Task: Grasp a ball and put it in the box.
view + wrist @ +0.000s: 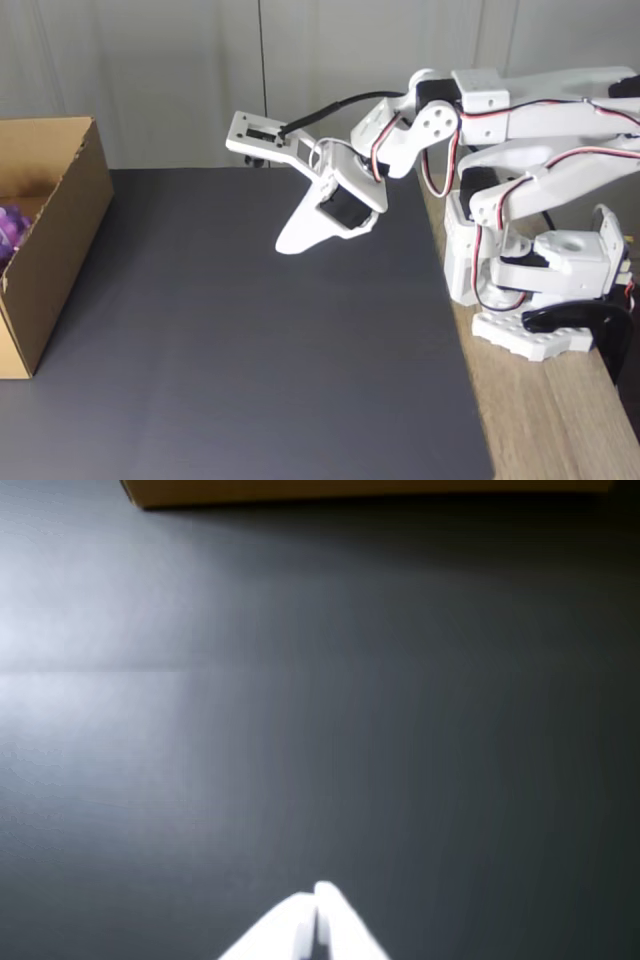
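Ball (10,232) sits inside the box (62,225), at the far 9 o'clock edge of the fixed view, only a purple-pink knobbly patch showing past the frame edge and the box wall. Claw (287,243) is well apart from it, roughly frame centre, so the ball lies at about 9 o'clock from the claw tips, with open dark mat (250,370) between them. Fingers are together, nothing clamped; in the wrist view the two white tips (318,905) meet at 6 o'clock with just a thin seam between them. Claw hangs above the mat, tips pointing down toward 7 o'clock in the fixed view, not touching the surface. Box is brown corrugated cardboard, no lid, resting on the mat's 9 o'clock side; its inside holds the ball, the rest of the interior cut off by the frame. Wrist view catches a strip of box wall (370,490) at 12 o'clock. Arm base (540,300) stands on a wooden tabletop (560,420) at 3 o'clock, just beside the mat edge.
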`<state>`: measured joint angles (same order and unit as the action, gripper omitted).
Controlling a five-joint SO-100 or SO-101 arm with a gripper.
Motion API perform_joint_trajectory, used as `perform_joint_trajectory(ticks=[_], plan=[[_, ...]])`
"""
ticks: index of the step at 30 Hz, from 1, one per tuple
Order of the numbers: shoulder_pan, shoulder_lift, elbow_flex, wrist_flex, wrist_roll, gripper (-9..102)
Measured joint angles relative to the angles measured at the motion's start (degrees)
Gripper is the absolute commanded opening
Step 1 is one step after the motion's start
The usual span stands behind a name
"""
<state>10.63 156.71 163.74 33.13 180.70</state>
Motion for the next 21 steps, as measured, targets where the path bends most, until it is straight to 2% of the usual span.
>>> perform_joint_trajectory(ticks=[13,21], plan=[[-0.6,7.5,10.7,1.5,-4.0,0],[3.7,21.4,16.7,9.8,-6.6,0]])
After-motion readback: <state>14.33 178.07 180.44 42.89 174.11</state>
